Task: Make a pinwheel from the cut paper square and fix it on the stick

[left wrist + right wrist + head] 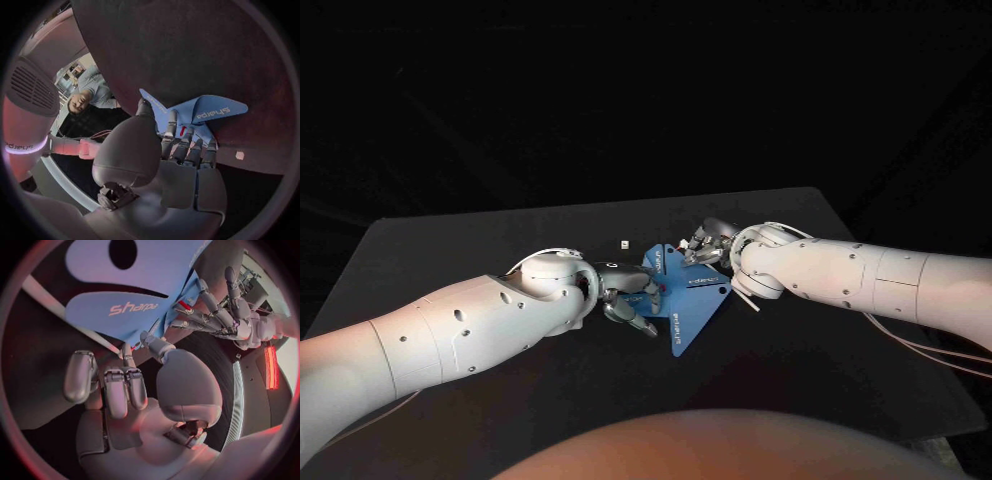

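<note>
Part-folded blue paper (689, 315), longest tip toward robot

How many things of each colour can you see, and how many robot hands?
Blue paper pinwheel: 1
Small white bit: 1
Small red bit: 1
Silver hands: 2, the left hand and the right hand
White stick: 1
Total: 6
</note>
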Robot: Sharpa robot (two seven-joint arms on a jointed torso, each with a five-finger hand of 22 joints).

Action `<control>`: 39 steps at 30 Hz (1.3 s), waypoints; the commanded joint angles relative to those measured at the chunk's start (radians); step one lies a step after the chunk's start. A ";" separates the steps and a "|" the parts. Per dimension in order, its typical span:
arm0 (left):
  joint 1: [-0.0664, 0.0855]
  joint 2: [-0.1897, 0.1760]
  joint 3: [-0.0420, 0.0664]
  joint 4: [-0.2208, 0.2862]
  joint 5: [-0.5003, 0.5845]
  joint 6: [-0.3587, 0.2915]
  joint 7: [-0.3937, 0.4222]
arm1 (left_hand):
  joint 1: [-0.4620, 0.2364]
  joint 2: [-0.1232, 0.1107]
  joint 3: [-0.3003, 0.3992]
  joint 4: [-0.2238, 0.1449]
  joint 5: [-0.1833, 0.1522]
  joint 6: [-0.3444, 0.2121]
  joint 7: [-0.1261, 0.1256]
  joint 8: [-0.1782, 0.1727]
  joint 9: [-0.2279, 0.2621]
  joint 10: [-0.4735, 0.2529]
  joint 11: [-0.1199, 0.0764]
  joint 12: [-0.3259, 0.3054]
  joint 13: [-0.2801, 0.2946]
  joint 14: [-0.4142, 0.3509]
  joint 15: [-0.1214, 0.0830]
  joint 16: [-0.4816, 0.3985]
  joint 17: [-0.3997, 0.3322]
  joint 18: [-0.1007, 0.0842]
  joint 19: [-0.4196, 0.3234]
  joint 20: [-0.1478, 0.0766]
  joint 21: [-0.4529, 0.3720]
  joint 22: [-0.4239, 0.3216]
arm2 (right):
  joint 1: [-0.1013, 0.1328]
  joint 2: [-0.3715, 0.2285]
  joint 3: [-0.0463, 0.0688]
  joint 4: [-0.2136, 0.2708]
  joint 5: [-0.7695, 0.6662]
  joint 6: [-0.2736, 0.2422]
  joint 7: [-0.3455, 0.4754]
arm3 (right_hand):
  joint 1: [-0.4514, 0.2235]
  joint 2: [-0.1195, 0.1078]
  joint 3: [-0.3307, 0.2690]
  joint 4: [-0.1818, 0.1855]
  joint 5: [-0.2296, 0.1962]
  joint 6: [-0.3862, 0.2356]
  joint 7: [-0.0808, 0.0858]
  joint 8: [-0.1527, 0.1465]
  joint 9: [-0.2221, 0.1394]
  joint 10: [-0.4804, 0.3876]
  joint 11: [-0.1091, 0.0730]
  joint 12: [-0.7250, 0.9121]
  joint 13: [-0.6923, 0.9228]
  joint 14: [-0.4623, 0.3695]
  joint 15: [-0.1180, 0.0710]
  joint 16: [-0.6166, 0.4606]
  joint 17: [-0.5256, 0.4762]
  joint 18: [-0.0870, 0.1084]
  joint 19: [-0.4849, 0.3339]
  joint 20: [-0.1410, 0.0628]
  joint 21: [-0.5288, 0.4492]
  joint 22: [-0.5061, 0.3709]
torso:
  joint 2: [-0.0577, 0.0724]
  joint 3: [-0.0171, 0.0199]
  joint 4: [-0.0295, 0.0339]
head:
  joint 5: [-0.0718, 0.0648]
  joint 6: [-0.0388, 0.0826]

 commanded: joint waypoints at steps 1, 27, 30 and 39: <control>-0.003 -0.002 -0.003 0.000 -0.001 0.041 -0.014 | 0.001 0.008 -0.011 0.000 -0.005 0.009 -0.002 -0.008 -0.004 0.001 0.009 0.003 0.001 0.003 -0.004 0.001 0.002 0.013 -0.003 0.000 0.004 0.001 | -0.001 0.002 0.000 -0.007 -0.015 0.015 -0.018 | -0.013 -0.003 -0.009 0.004 -0.004 -0.007 -0.001 -0.006 -0.002 0.106 0.002 0.003 0.263 0.106 0.007 0.004 0.263 0.013 0.002 0.008 -0.003 0.066 | 0.000 -0.0002 0.0001 | 0.001 0.000; -0.003 -0.003 -0.003 0.001 -0.001 0.045 -0.018 | 0.004 0.014 -0.016 0.000 -0.005 0.019 -0.004 -0.013 -0.011 -0.006 0.013 0.002 0.000 0.002 -0.002 0.001 0.001 0.012 -0.003 0.000 0.004 0.001 | -0.001 0.007 0.000 -0.016 0.051 0.077 0.015 | -0.041 0.004 -0.083 0.076 -0.005 0.003 -0.007 -0.003 -0.004 0.106 -0.003 0.003 0.263 0.106 0.007 0.004 0.263 0.012 0.006 0.008 0.000 0.071 | 0.001 -0.0001 0.0003 | 0.003 0.000; -0.003 -0.002 -0.003 0.001 -0.001 0.045 -0.018 | 0.004 0.014 -0.016 0.000 -0.005 0.019 -0.004 -0.013 -0.011 -0.006 0.013 0.002 0.000 0.002 -0.002 0.001 0.001 0.012 -0.003 0.000 0.004 0.001 | -0.001 0.009 0.000 -0.016 0.056 0.083 0.020 | -0.038 0.010 -0.082 0.079 -0.004 0.008 -0.009 -0.001 -0.003 0.106 -0.004 0.003 0.263 0.106 0.006 0.004 0.263 0.012 0.007 0.008 0.001 0.072 | 0.000 -0.0003 0.0003 | 0.003 0.000; -0.003 -0.002 -0.003 0.001 -0.001 0.046 -0.018 | 0.005 0.014 -0.018 0.000 -0.005 0.021 -0.005 -0.015 -0.013 -0.008 0.015 0.002 0.000 0.002 -0.002 0.001 0.002 0.012 -0.003 0.001 0.004 0.002 | -0.001 0.014 0.000 -0.024 0.058 0.060 0.034 | 0.028 0.033 -0.047 0.054 -0.002 0.028 -0.015 0.008 0.000 0.106 -0.009 0.003 0.263 0.106 -0.001 0.004 0.263 0.010 0.012 0.002 0.009 0.079 | 0.000 -0.0003 0.0002 | 0.003 0.000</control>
